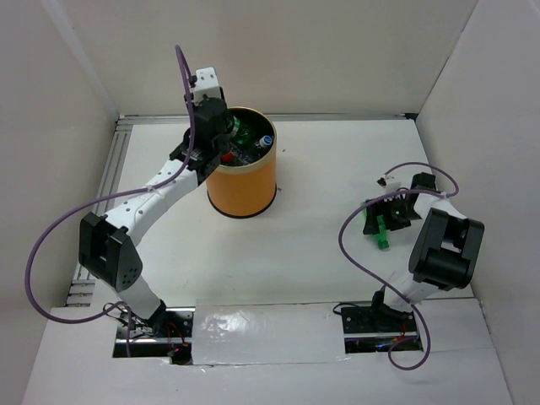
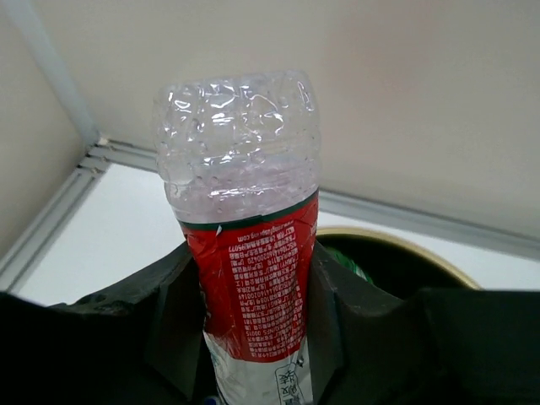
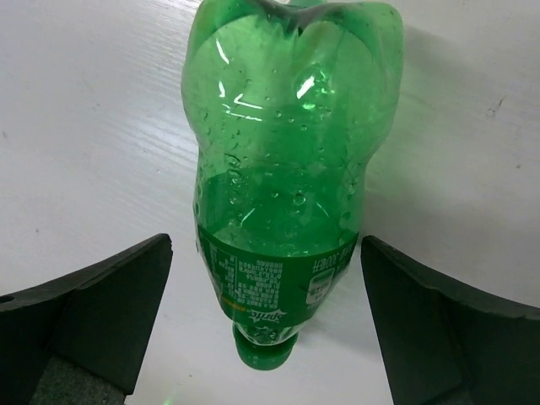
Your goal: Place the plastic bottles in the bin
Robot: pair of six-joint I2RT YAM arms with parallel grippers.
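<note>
The left end effector (image 1: 216, 139) is closed partway on a clear plastic bottle with a red label (image 2: 246, 211), its dark pads (image 2: 169, 308) pressing the label from both sides and the bottle's dimpled clear base pointing away from the wrist camera. It holds that bottle over the far left rim of the tall orange cylindrical bin (image 1: 242, 192), which stands on the white bench (image 1: 321, 169) towards the far left. The left wrist view shows the bin's thin gold rim and black inside just below and to the right of the bottle. Inside the bin lie at least a green bottle (image 1: 245, 131) and a blue-capped bottle (image 1: 266, 141). On the right side of the bench, the right end effector (image 3: 263, 253) is spread wide around a green plastic bottle (image 3: 287, 152) lying on its side, cap towards the wrist camera. Only the left finger in its wrist view stands clear of the bottle, with bare bench showing between it and the plastic
</note>
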